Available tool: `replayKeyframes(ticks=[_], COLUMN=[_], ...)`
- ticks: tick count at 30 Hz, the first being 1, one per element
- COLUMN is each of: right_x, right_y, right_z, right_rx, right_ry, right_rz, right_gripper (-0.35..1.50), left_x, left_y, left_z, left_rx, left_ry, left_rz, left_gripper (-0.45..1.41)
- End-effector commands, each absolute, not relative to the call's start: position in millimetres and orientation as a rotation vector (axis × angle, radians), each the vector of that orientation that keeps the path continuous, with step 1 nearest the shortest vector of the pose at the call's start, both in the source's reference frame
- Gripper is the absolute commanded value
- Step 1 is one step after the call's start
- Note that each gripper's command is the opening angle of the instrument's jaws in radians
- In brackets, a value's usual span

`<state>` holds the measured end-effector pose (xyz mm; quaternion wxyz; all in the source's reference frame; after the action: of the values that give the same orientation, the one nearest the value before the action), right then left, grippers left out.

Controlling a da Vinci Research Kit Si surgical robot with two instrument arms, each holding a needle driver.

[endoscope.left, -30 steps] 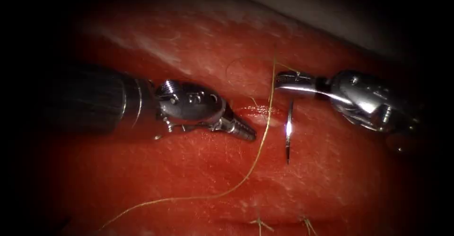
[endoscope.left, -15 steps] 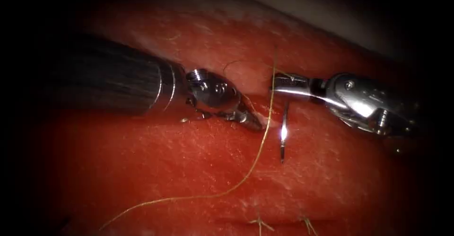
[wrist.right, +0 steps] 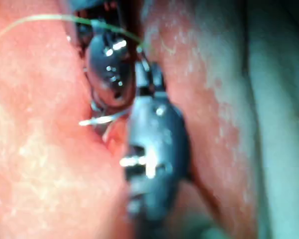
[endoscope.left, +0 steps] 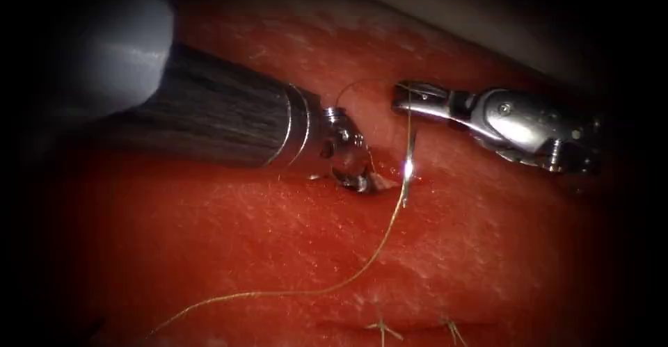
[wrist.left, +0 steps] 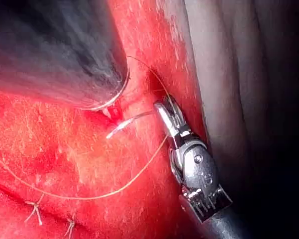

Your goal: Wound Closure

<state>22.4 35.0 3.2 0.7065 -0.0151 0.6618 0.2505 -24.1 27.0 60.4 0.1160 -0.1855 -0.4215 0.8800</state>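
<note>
Over the last second the left hand (endoscope.left: 358, 180) has edged a little further right and pressed its tip down onto the tissue (endoscope.left: 264, 236) at the cut (endoscope.left: 379, 179). Meanwhile the right hand (endoscope.left: 407, 100), shut on the needle (endoscope.left: 408, 163) near its thread end, has carried it up and left until the point hangs just beside that tip. Whether the point has entered the tissue is hard to make out, the left hand's grip cannot be told, and the thread (endoscope.left: 334, 288) trails off toward the lower left.

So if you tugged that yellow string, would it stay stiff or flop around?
Probably floppy: the thread lies in a loose, sagging curve across the tissue. It looks light, being so thin. The needle, held by the right tool, seems stiff by contrast, keeping its curve.
</note>
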Motion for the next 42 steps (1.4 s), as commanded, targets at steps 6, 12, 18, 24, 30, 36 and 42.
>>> replayKeyframes(ticks=[6, 12, 18, 24, 30, 36, 42], right_x=[24.4, 24.6, 25.2, 25.5, 25.5, 25.6, 25.2], right_y=[35.2, 34.8, 33.3, 32.0, 31.2, 31.1, 31.6], right_z=[5.7, 7.2, 8.0, 8.3, 8.2, 8.2, 8.4], right_rx=[-0.087, -0.115, -0.151, -0.197, -0.201, -0.193, -0.142], right_ry=[1.465, 1.451, 1.420, 1.401, 1.396, 1.390, 1.397], right_rz=[0.536, 0.510, 0.453, 0.391, 0.383, 0.368, 0.420], right_gripper=[-0.35, -0.35, -0.35, -0.35, -0.35, -0.35, -0.35], left_x=[-24.6, -24.4, -24.2, -23.8, -23.2, -22.6, -23.5], left_y=[26.7, 26.7, 26.9, 26.8, 27.7, 28.2, 26.6], left_z=[60.5, 59.6, 59.3, 58.8, 57.4, 54.4, 52.3], left_rx=[-0.596, -0.623, -0.652, -0.666, -0.698, -0.744, -0.754], left_ry=[-1.285, -1.288, -1.277, -1.269, -1.240, -1.164, -1.129], left_rz=[2.556, 2.545, 2.537, 2.537, 2.525, 2.500, 2.489], left_gripper=[-0.35, -0.35, -0.32, -0.32, -0.33, -0.33, -0.31])
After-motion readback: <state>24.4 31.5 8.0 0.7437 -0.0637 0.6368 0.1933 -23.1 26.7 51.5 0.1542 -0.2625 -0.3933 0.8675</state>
